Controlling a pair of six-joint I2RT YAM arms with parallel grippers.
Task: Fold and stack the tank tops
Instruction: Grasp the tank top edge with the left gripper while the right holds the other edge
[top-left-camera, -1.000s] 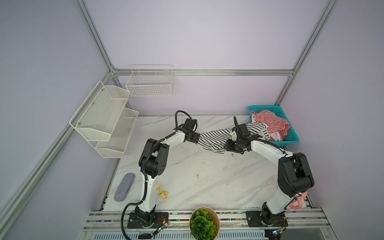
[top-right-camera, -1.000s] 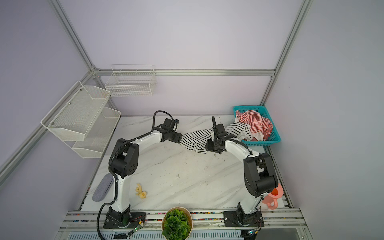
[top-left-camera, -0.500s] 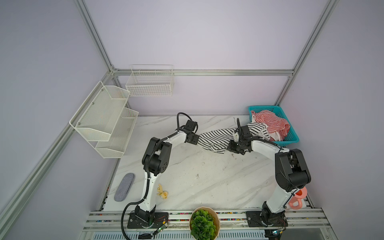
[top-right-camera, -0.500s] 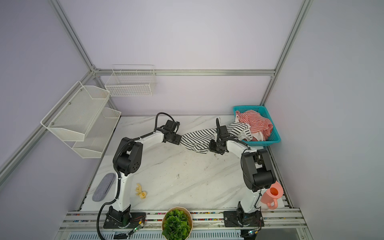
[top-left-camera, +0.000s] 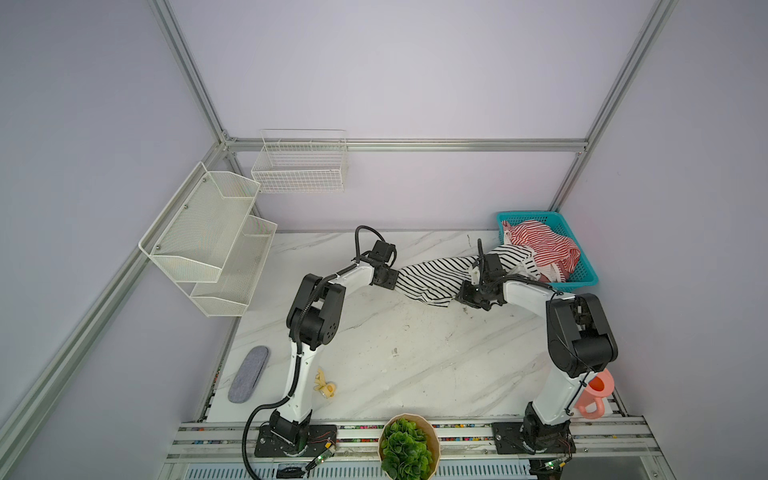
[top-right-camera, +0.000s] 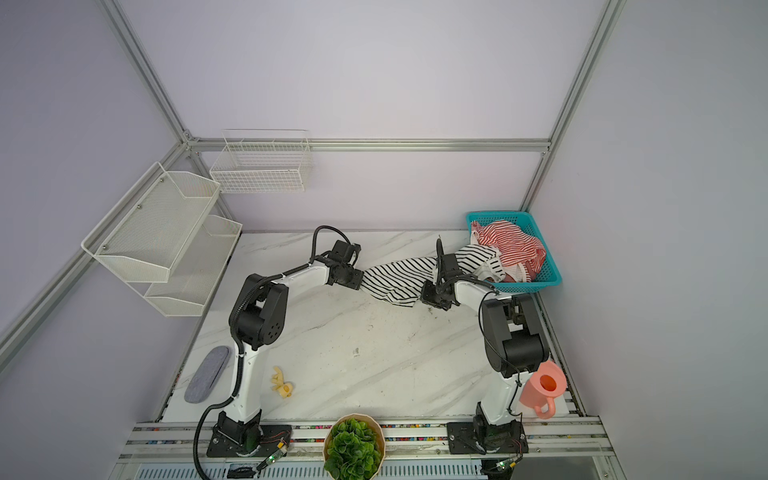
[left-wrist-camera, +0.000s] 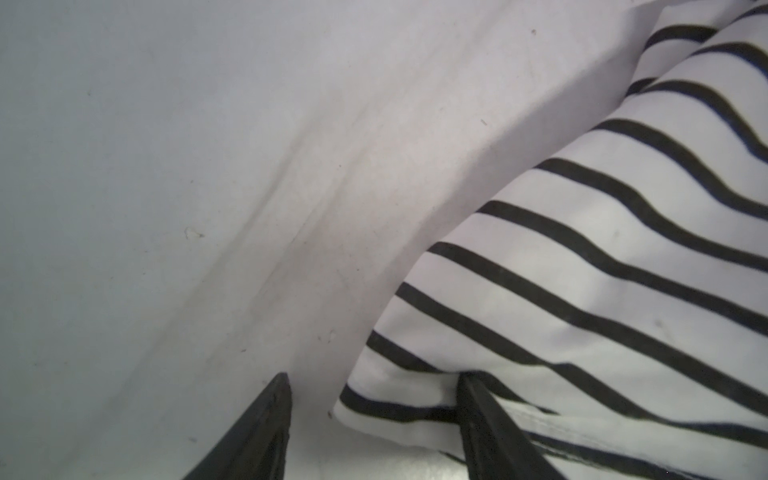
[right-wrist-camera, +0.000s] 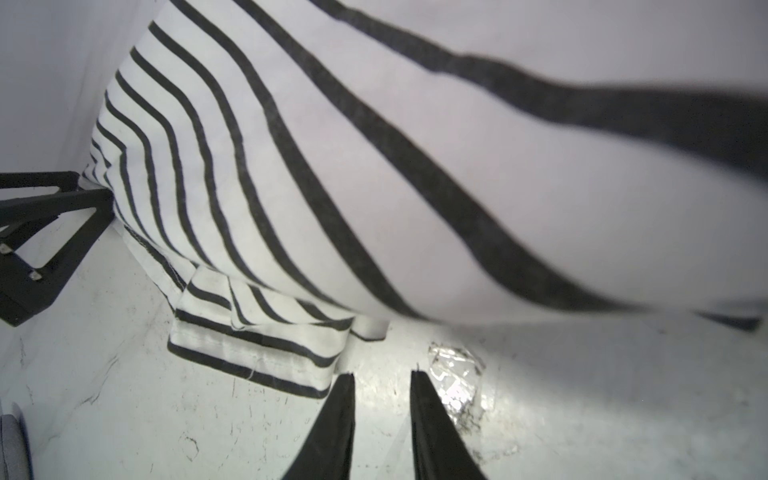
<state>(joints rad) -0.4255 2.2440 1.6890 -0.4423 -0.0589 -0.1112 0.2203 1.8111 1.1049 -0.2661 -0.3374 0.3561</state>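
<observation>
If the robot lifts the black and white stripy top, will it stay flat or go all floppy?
Probably floppy: the striped top sags in wrinkles and folds on the table. It looks thin, so it is likely light. It may drag, because one end lies over the rim of the blue basket.

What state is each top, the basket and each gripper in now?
basket: upright, clothes inside.
black-and-white tank top: unfolded, trailing from basket onto table.
red-and-white tank top: crumpled in basket.
left gripper: jaws open, top's corner between them.
right gripper: jaws slightly apart, empty.
</observation>
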